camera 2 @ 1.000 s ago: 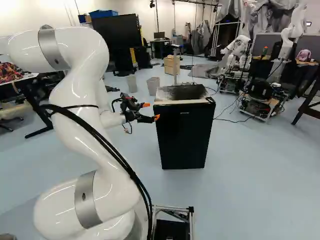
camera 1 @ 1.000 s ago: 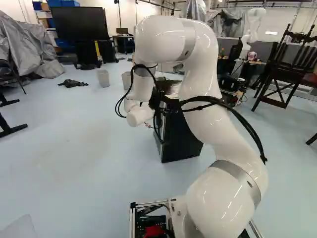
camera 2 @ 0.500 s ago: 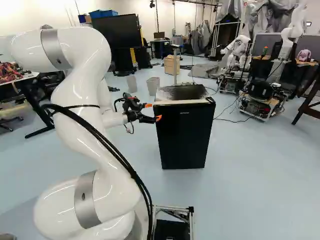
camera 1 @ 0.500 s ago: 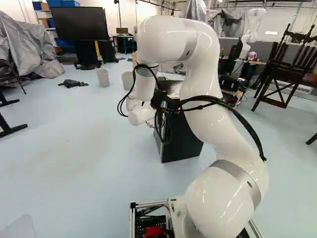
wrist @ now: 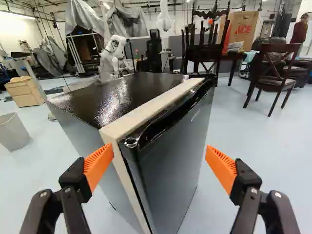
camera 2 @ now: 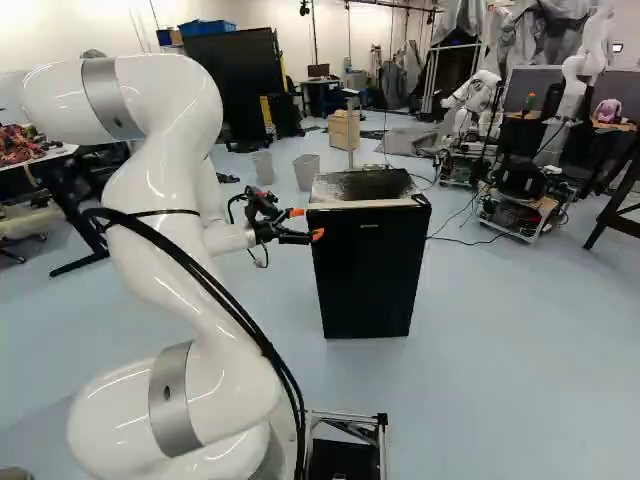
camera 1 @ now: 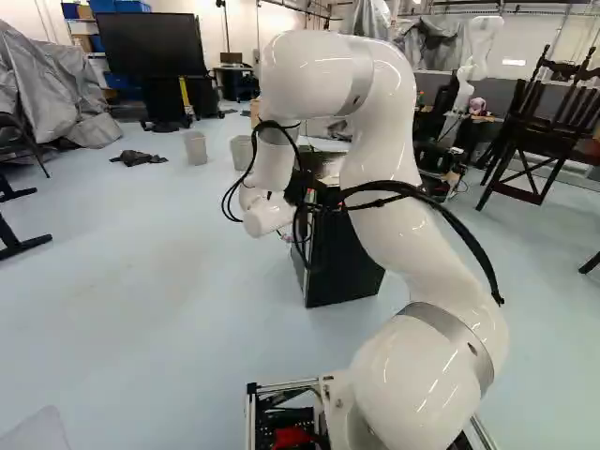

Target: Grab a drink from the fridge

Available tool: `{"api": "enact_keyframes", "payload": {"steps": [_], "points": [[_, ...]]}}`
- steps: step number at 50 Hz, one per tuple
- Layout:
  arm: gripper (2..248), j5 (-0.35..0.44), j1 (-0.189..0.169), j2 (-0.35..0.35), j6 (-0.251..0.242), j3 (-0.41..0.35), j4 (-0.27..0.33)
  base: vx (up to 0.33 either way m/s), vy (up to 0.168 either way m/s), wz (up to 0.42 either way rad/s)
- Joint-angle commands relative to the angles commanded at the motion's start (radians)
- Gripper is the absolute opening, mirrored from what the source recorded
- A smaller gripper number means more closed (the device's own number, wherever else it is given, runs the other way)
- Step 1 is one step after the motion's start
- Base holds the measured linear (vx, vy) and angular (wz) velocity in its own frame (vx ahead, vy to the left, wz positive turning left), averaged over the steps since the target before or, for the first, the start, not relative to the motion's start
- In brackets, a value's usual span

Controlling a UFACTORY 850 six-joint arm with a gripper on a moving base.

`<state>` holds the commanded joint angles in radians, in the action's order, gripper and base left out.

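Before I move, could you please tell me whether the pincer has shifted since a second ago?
Yes, slightly: in the right base view the pincer now sits a touch further right, judged against the unmoved fridge.

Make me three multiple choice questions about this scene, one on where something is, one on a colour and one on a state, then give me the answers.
1. In the right base view, where is the fridge?
A) Left of the arm
B) Right of the arm
C) Hidden by the arm

2. What colour are the finger pads?
A) Orange
B) Blue
C) Green

3. How is the gripper?
A) Shut, empty
B) Shut on a can
C) Open

1 B: that view shows the arm at left, the fridge beyond its right side.
2 A: both show orange in the wrist view.
3 C: its fingers stand wide apart, gripping nothing.
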<state>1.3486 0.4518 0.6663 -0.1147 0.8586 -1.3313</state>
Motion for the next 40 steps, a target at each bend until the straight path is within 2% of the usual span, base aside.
{"api": "enact_keyframes", "payload": {"steps": [40], "points": [[247,0.0,-0.013,0.001,0.0,0.002,-0.021,0.0,0.0,0.0]]}}
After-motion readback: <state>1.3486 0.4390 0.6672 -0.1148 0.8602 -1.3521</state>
